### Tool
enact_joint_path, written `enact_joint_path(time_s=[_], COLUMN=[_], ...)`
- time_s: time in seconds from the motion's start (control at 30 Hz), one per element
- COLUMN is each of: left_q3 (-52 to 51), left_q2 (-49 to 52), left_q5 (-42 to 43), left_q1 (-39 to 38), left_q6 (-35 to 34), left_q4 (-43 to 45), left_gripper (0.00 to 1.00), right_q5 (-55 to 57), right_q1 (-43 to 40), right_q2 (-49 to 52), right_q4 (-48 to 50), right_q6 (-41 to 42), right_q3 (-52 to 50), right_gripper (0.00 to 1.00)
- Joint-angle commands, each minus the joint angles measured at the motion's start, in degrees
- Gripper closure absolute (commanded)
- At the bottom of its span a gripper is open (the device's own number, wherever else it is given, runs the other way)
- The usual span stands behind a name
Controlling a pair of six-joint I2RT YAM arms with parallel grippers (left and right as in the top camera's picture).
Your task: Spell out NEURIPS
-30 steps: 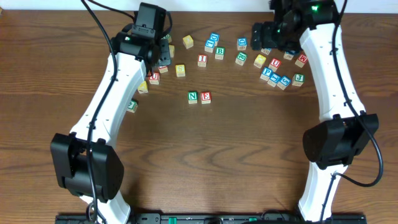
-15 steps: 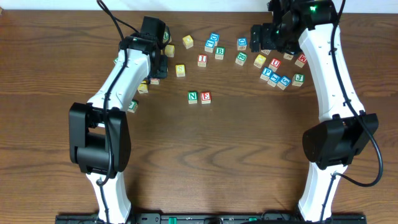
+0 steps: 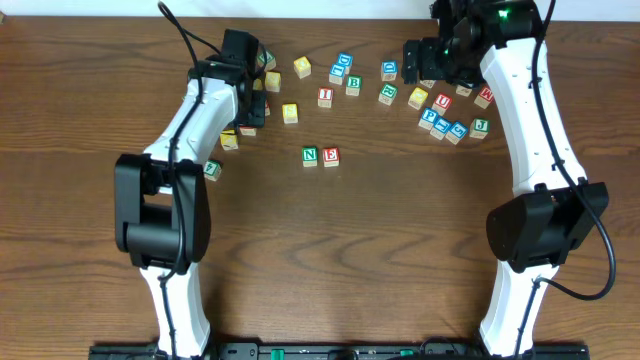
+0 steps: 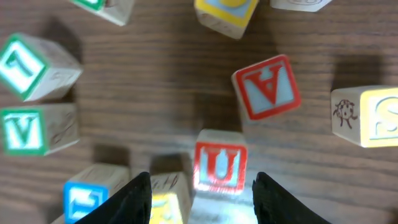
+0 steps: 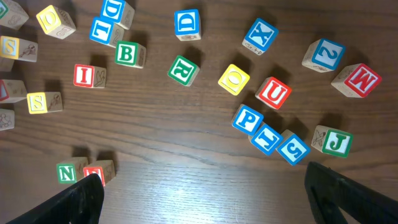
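Hovering over the back-left cluster on the wooden desk, my left gripper stands about half open and grips nothing. The small wooden cube with a red U sits between my fingers, closer to the right one, with a yellow-faced cube crowding its left side. Being a cube, it has no long axis to line up with.

Beyond it lie a tilted red A cube, a green V cube and a yellow S cube.

Toward the desk's middle, the green N cube and red E cube stand slightly apart in a row; U belongs just right of E, I judge.

My right gripper, wide open and empty, hangs over the back-right cluster: second red U cube, green R cube, blue P cube.
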Motion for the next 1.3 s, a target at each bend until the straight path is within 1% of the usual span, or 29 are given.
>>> enact_joint_path(time_s=[0.0, 0.17, 0.4, 0.7, 0.77, 0.8, 0.93, 0.97, 1.1, 1.27], left_q3=[0.1, 0.1, 0.0, 0.0, 0.0, 0.0, 0.0, 0.1, 0.1, 0.1], left_q2=[1.1, 1.4, 5.2, 5.6, 5.6, 5.6, 5.6, 5.3, 4.3, 2.5], left_q5=[2.4, 2.4, 2.3, 2.0, 1.9, 2.0, 2.0, 2.0, 2.0, 2.0], left_q1=[0.1, 0.2, 0.2, 0.2, 0.2, 0.2, 0.2, 0.2, 0.2, 0.2], left_q6=[1.9, 1.9, 1.6, 0.5, -0.4, -0.7, -2.3, -2.4, -2.5, -2.5], left_q4=[1.2, 2.3, 3.6, 4.0, 4.0, 4.0, 4.0, 3.8, 3.5, 3.3], left_gripper=[0.48, 0.48, 0.48, 0.48, 0.5, 0.53, 0.58, 0.62, 0.67, 0.69], right_q5=[0.3, 0.3, 0.7, 1.3, 1.3, 1.3, 1.4, 1.4, 1.5, 1.5], right_q1=[0.0, 0.0, 0.0, 0.0, 0.0, 0.0, 0.1, 0.1, -0.1, -0.1], right_q2=[0.1, 0.1, 0.1, 0.1, 0.1, 0.1, 0.1, 0.1, 0.1, 0.1], right_q4=[-0.1, -0.1, -0.1, -0.1, -0.1, -0.1, -0.1, -0.1, -0.2, -0.3], right_q6=[-0.9, -0.8, -0.8, -0.8, -0.8, -0.8, -0.8, -0.8, -0.8, -0.8], right_q3=[-0.3, -0.5, -0.6, -0.6, -0.6, -0.6, -0.6, -0.6, -0.6, -0.6], right_gripper=[0.02, 0.02, 0.02, 0.02, 0.02, 0.02, 0.02, 0.02, 0.02, 0.02])
